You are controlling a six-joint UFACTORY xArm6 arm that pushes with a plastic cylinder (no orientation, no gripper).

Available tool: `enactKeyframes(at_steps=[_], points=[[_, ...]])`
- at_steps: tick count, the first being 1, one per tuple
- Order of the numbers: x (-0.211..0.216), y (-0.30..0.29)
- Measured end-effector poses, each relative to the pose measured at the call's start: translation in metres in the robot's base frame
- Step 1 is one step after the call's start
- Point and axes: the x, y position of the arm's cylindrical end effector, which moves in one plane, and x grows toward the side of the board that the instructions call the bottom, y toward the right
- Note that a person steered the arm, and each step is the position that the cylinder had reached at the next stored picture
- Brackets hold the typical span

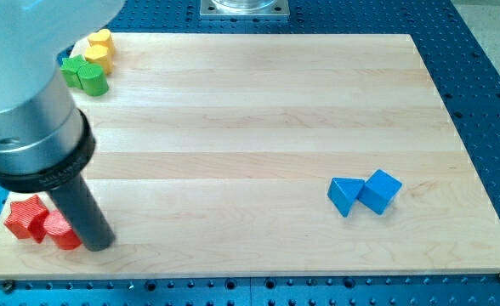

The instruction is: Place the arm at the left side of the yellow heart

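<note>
Tip point(99, 244) is down on the board point(258, 110) at the view's bottom-left; bare rod, nothing gripped. Touching or just beside its left: red blocks point(36, 223), a star and a cylinder, one partly hidden behind the rod. Yellow heart point(100, 48) is far up toward the view's top, with another yellow block right beside it on the near side, then the green blocks. Two blue blocks point(363, 194) are well off to the right, irrelevant. Judgement: approach step, barely started. Next move: travel up, skirt the green, and stop on the heart's left, close to the board edge.
</note>
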Motion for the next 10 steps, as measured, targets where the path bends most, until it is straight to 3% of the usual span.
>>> enactKeyframes(at_steps=[1, 2, 3, 5, 8, 9, 10], points=[[-0.004, -0.018], [-0.02, 0.043], [-0.069, 0.09], [-0.09, 0.09], [-0.206, -0.12], [-0.242, -0.122], [-0.337, -0.122]])
